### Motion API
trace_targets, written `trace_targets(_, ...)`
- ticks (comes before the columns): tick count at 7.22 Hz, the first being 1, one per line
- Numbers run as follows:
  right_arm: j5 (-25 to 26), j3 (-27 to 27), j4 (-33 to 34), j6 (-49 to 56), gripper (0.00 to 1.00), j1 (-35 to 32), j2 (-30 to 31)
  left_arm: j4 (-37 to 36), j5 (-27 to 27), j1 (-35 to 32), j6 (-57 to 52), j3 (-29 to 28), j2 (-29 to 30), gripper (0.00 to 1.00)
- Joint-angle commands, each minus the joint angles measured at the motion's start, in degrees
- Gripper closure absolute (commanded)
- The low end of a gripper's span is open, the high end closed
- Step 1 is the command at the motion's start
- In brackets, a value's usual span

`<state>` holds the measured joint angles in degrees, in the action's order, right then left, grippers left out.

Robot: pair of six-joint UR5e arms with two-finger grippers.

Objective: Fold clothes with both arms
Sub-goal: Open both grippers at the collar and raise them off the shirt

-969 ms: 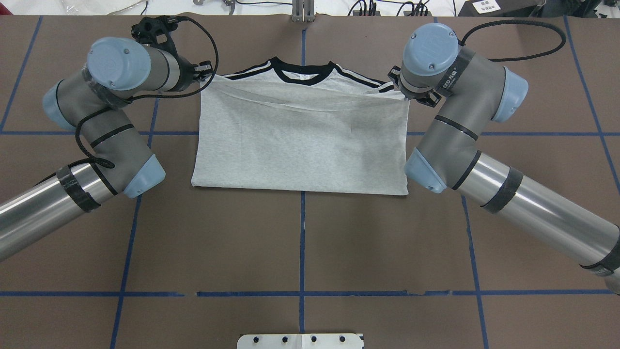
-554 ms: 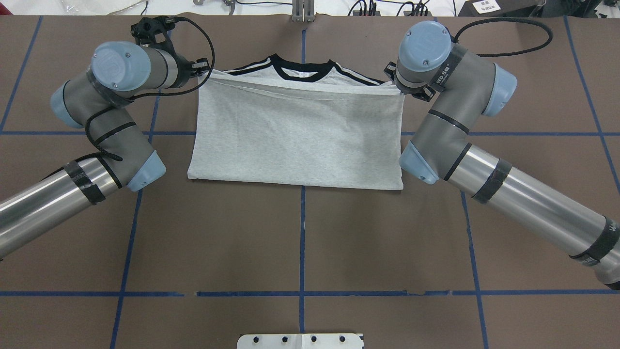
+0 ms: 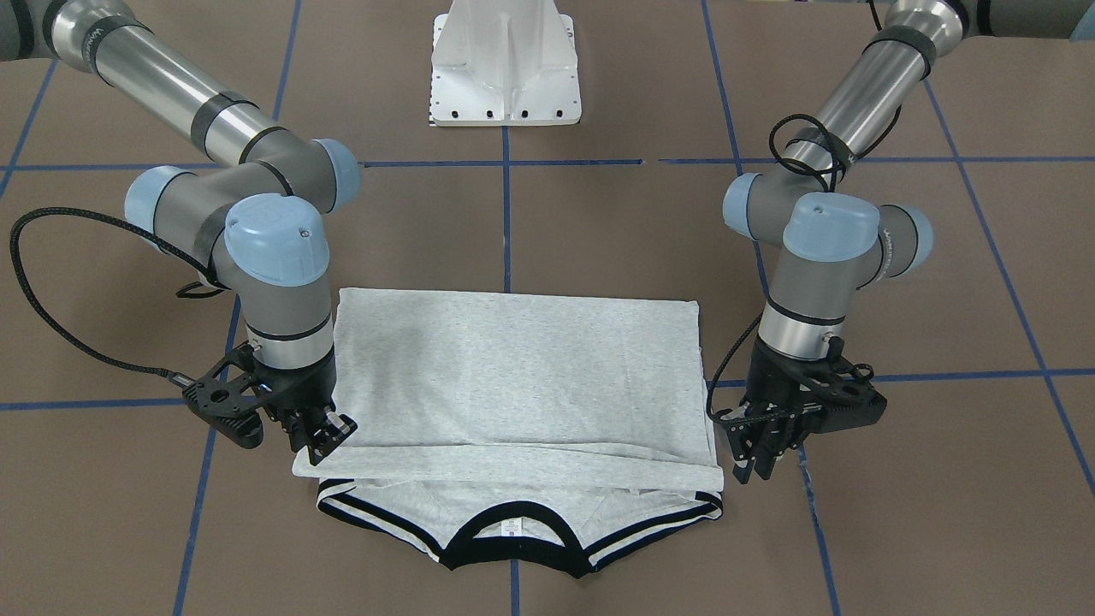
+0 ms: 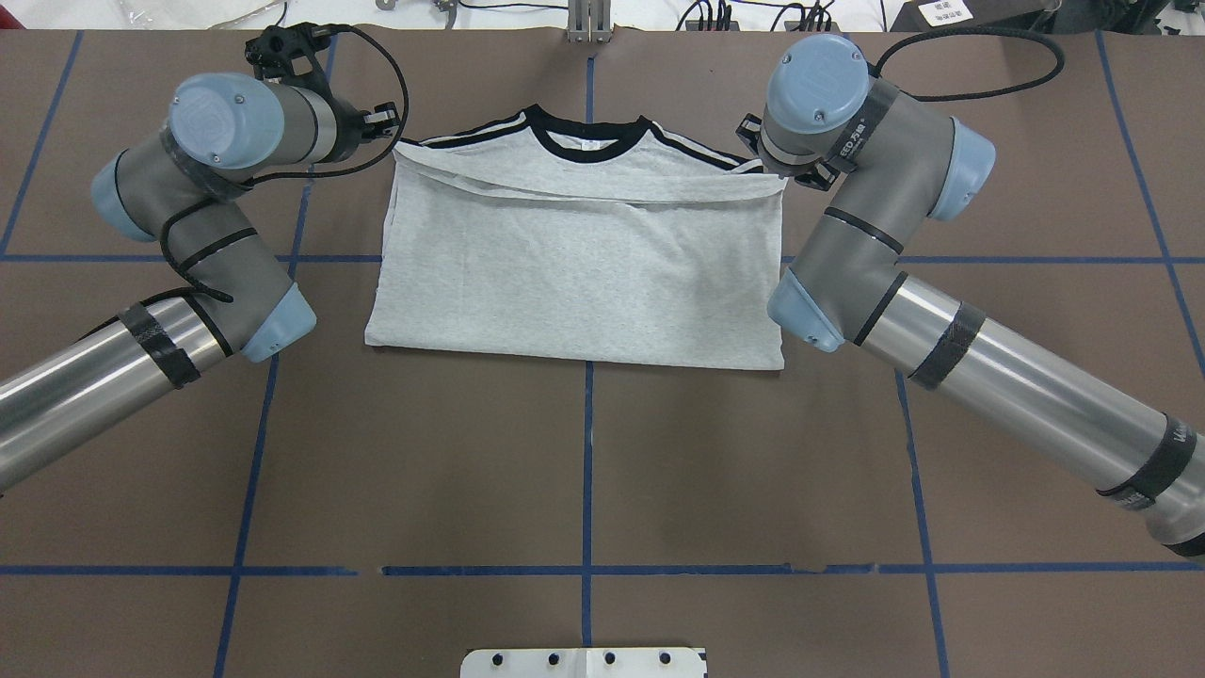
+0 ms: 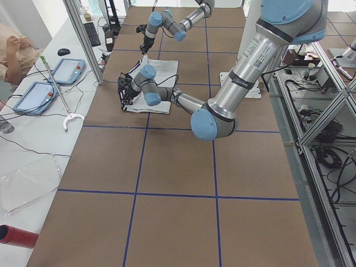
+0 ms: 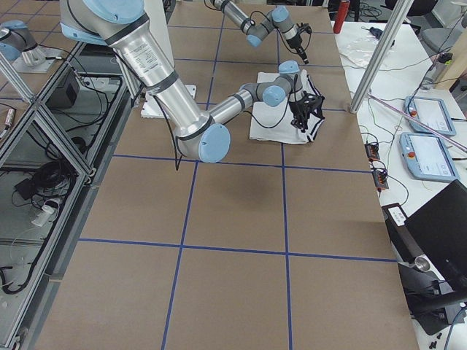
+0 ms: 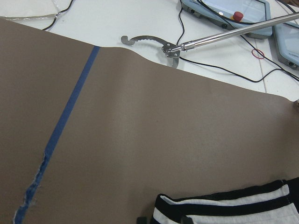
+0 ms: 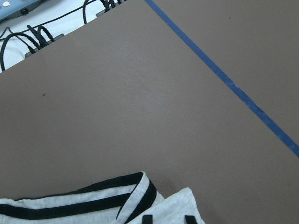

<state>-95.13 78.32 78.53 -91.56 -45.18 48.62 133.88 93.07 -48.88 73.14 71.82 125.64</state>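
Note:
The light grey T-shirt [image 4: 574, 273] lies on the brown table, its lower half folded up toward the black collar [image 4: 588, 151] and striped shoulders. The folded hem sags slack on its left side. My left gripper [image 3: 757, 462] stands just off the shirt's hem corner, fingers apart, holding nothing; its wrist view shows mostly bare table, with the striped shoulder [image 7: 233, 207] beside the fingertips [image 7: 184, 218]. My right gripper [image 3: 323, 436] sits over the opposite hem corner, open, with grey cloth [image 8: 180, 203] lying flat between its fingertips [image 8: 147, 218].
The white pedestal base [image 3: 506, 68] stands at the robot's side of the table. Blue tape lines [image 4: 588, 471] cross the brown surface. A metal reach tool [image 7: 173, 46], cables and teach pendants [image 5: 67, 69] lie on the white bench beyond the far edge.
Both grippers carried the hem a little farther toward the collar and let it go. The hem was taut before and now lies slack, sagging at its left end.

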Motion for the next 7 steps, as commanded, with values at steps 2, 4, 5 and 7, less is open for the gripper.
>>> trace_targets(2, -1.97, 18.97, 0.4, -0.46, 0.0, 3.85, 11.61, 1.3, 5.33, -1.22, -1.07, 0.86, -0.74, 0.54)
trace_targets(4, -1.82, 23.45, -0.3, -7.95, 0.0, 9.11, 17.11, 1.39, 11.67, -1.83, -1.86, 3.66, -3.1, 0.45)
trace_targets(5, -1.64, 24.32, -0.83, -16.55, 0.0, 9.93, 17.3, 1.65, 12.13, -2.01, -3.69, 3.85, -3.38, 0.38)
trace_targets(7, -1.9, 22.93, -4.76, -23.47, 0.02, 11.34, 20.01, 1.83, 12.05, -2.1, -3.53, 4.72, -3.39, 0.36)
